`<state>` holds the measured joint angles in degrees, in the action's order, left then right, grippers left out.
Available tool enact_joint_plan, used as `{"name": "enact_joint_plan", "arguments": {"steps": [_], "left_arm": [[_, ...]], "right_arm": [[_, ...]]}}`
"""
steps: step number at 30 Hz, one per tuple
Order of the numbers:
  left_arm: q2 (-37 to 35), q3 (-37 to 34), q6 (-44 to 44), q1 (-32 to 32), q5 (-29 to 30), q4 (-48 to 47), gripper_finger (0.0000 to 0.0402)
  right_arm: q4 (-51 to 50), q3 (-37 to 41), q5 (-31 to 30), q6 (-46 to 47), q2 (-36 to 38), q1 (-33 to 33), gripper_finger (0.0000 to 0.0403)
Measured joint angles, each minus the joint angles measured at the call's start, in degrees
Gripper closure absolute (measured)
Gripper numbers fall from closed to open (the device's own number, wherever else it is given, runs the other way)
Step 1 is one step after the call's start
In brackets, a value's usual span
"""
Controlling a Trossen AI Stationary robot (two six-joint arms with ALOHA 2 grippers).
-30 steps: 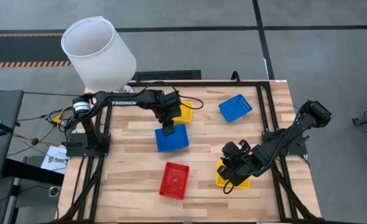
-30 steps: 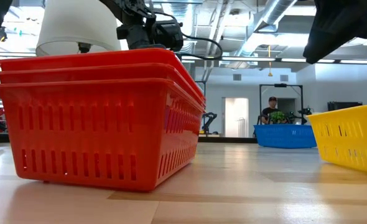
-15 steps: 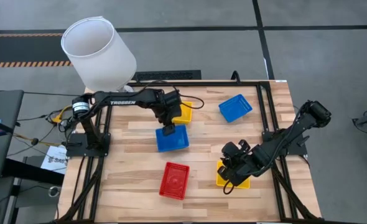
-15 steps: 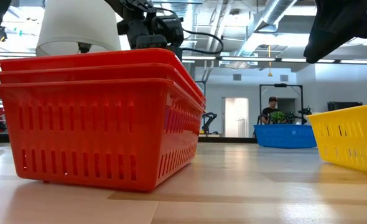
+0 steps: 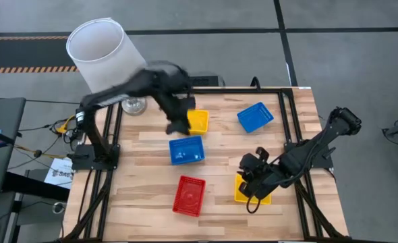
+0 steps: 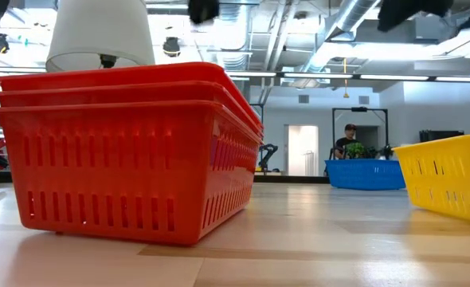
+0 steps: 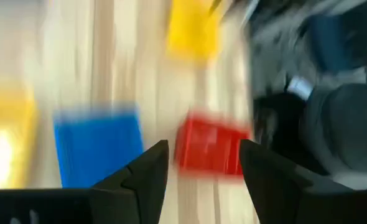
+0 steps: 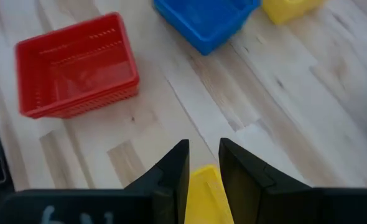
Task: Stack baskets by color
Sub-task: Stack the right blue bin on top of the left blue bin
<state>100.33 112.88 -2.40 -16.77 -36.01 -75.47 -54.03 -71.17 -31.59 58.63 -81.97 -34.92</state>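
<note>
5 basket groups sit on my table: a red stack [image 5: 189, 195] near the front edge, a blue stack [image 5: 186, 150] in the middle, a lone blue basket [image 5: 255, 116] toward the far right, a yellow basket [image 5: 197, 121] just behind the middle blue one, and another yellow basket [image 5: 247, 191] at the front right. In the low view the red stack shows at least 2 nested rims, so I judge red finished or close to it; how many blues are nested in the middle I cannot tell.

My left gripper [image 5: 177, 126] is blurred, above the table beside the far yellow basket and just behind the blue stack. Its wrist view shows the fingers [image 7: 141, 175] spread with nothing between them, so I read this as the moment after a blue placement. My right gripper [image 5: 251, 177] is above the front-right yellow basket; its wrist view shows the fingers [image 8: 174, 169] close together well above that basket, not gripping it.

Next I would need the lone blue carried onto the middle blue stack, corners aligned before release, and the 2 yellows brought together.
</note>
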Motion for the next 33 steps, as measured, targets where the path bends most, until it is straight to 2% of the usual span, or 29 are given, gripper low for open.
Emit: {"name": "enact_joint_plan", "arguments": {"steps": [3,4,5,7,9,12,15,17,21,26,33], "left_arm": [[-1.0,15.4,-2.0,0.1,0.7,2.1,0.0222],[-1.0,20.4,-2.9,0.1,2.0,4.2,0.0223],[-1.9,22.5,-3.5,0.2,4.0,9.1,0.0223],[-9.3,16.2,-3.3,0.4,9.3,27.5,0.0223],[-16.1,10.0,-6.9,1.1,18.6,45.1,0.0223],[-24.1,2.7,-10.8,2.2,29.8,59.7,0.0223],[-28.3,-2.3,-9.7,1.7,34.1,60.1,0.0223],[-29.0,-6.4,-7.7,1.0,35.7,54.6,0.0223],[-27.3,-14.8,-4.1,0.5,38.3,53.4,0.0223],[-18.6,-23.9,0.1,-2.0,36.3,63.1,0.0223],[0.4,-24.4,7.1,-6.2,31.3,74.9,0.0223]], "right_arm": [[0.2,-1.6,0.0,-3.7,0.0,0.7,0.0290],[0.2,-1.9,0.0,-4.7,0.0,1.1,0.0290],[0.1,-2.3,0.0,-5.3,0.0,1.4,0.0290],[0.1,-2.8,-0.2,-6.2,0.0,2.3,0.0290],[0.1,-3.2,-0.3,-6.6,0.0,2.9,0.0290],[-0.4,-3.2,-0.4,-6.7,0.0,3.4,0.0290],[-1.2,-3.2,0.0,-6.6,0.0,4.1,0.0290],[-2.3,-3.2,0.0,-5.2,0.0,4.4,0.0290],[-7.1,-3.2,-1.2,1.1,-0.5,5.4,0.0290],[-15.1,-2.7,-1.9,9.7,-1.0,5.9,0.0290],[-24.1,-2.5,-1.6,22.6,-1.1,1.2,0.0290]]}}
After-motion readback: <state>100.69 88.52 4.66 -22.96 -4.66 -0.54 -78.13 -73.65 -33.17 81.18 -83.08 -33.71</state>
